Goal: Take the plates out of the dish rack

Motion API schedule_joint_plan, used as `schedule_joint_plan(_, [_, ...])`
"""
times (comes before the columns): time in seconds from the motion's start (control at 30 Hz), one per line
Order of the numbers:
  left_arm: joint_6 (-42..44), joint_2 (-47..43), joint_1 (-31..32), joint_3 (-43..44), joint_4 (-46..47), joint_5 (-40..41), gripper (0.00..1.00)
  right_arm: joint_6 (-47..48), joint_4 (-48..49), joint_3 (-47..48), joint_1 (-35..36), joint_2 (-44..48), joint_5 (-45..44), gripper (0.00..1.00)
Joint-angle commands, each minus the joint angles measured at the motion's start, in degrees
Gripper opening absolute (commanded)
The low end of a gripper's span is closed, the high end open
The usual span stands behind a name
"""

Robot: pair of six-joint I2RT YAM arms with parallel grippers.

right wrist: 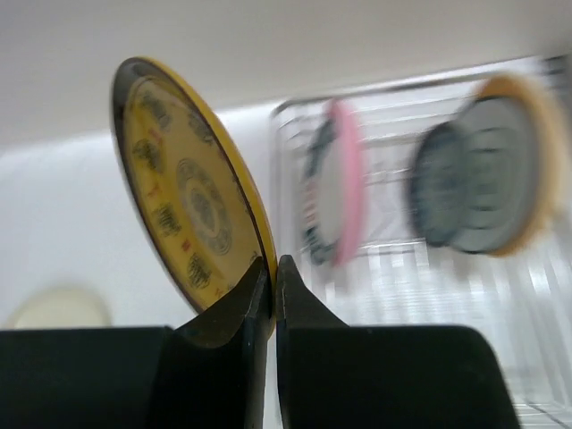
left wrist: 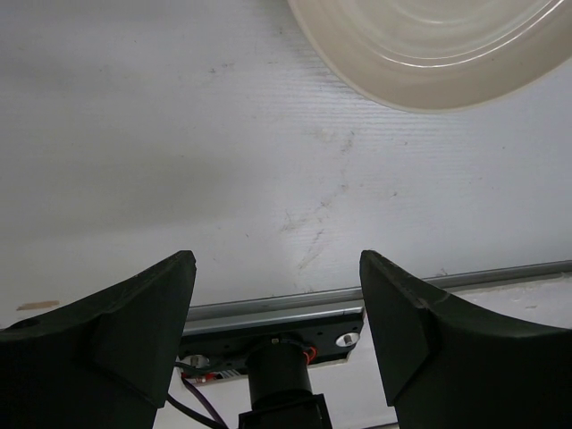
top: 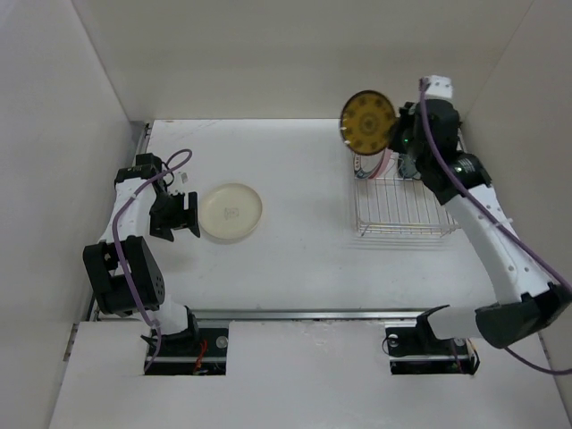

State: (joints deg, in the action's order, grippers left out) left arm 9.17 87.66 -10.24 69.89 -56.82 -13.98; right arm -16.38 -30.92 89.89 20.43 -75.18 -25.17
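My right gripper [top: 396, 134] is shut on the rim of a gold-patterned plate [top: 366, 121] and holds it upright in the air above the far left corner of the silver wire dish rack [top: 420, 228]. In the right wrist view the plate [right wrist: 188, 206] stands left of the closed fingers [right wrist: 295, 313]; a pink plate [right wrist: 344, 179] and blurred teal and orange-rimmed plates [right wrist: 492, 174] stand in the rack behind. A cream plate [top: 231, 211] lies flat on the table at the left. My left gripper [top: 176, 214] is open and empty just left of the cream plate [left wrist: 429, 45].
White walls close in the table on the left, back and right. A metal rail [top: 295, 314] runs along the near edge by the arm bases. The right arm [top: 487, 232] reaches over the right side of the rack.
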Motion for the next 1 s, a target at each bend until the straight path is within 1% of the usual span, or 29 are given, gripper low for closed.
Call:
schedule_joint_plan(0.0, [0.67, -0.55, -0.22, -0.28, -1.1, -0.88, 0.71, 0.12, 6.4, -4.28, 3.03, -9.5, 29.09, 0.0])
schedule_joint_plan(0.07, [0.67, -0.56, -0.22, -0.28, -1.1, -0.88, 0.71, 1.26, 2.45, -3.5, 5.57, -14.71, 34.46, 0.0])
schedule_joint_plan(0.13, [0.67, -1.08, -0.22, -0.28, -1.1, -0.88, 0.71, 1.26, -0.27, -2.96, 6.99, -21.02, 34.48, 0.0])
schedule_joint_plan(0.17, [0.67, -1.08, -0.22, -0.28, -1.1, -0.88, 0.71, 1.26, -0.28, -2.96, 7.0, -22.54, 35.44, 0.0])
schedule_joint_plan(0.2, [0.67, -1.08, -0.22, -0.28, -1.1, -0.88, 0.71, 1.79, -0.28, -3.57, 7.52, -23.86, 38.84, 0.0])
schedule_joint_plan(0.27, [0.67, -1.08, -0.22, -0.28, -1.1, -0.88, 0.71, 1.79, -0.28, -4.98, 7.52, -27.29, 42.73, 0.0])
schedule_joint_plan(0.3, [0.67, -1.08, -0.22, -0.28, -1.1, -0.88, 0.71, 2.4, 0.32, -4.98, 7.52, -28.35, 46.75, 0.0])
schedule_joint_plan(0.43, [0.67, -0.56, -0.22, -0.28, -1.1, -0.88, 0.71, 2.41, 0.33, -5.6, 7.52, -33.45, 49.16, 0.0])
schedule_joint_plan(0.47, [0.67, -0.56, -0.22, -0.28, -1.1, -0.88, 0.71, 2.41, -0.37, -5.6, 7.52, -35.28, 49.16, 0.02])
schedule_joint_plan(0.57, [0.67, -0.56, -0.22, -0.28, -1.1, -0.88, 0.73, 2.93, -3.0, -3.24, 7.52, -38.11, 47.24, 0.1])
schedule_joint_plan(0.6, [0.67, -0.56, -0.22, -0.28, -1.1, -0.88, 0.73, 2.93, -4.92, -2.53, 8.05, -39.85, 46.01, 0.18])
schedule_joint_plan(0.67, [0.67, -0.56, -0.22, -0.28, -1.1, -0.88, 0.73, 2.93, -6.6, -1.47, 8.05, -40.49, 42.33, 0.27])
schedule_joint_plan(0.73, [0.67, -0.56, -0.22, -0.28, -1.1, -0.88, 0.73, 2.93, -7.75, -0.77, 8.57, -41.19, 40.21, 0.4])
schedule_joint_plan(0.83, [0.67, -0.56, -0.22, -0.28, -1.1, -0.88, 0.73, 2.93, -9.07, -0.15, 9.1, -38.13, 36.87, 0.51])
schedule_joint_plan(0.9, [0.67, -0.56, -0.22, -0.28, -1.1, -0.88, 0.73, 2.93, -10.39, 1.77, 9.63, -35.84, 32.84, 0.55])
schedule_joint_plan(0.97, [0.67, -0.56, -0.22, -0.28, -1.1, -0.88, 0.73, 2.93, -12.57, 3.44, 9.63, -31.63, 29.23, 0.58])
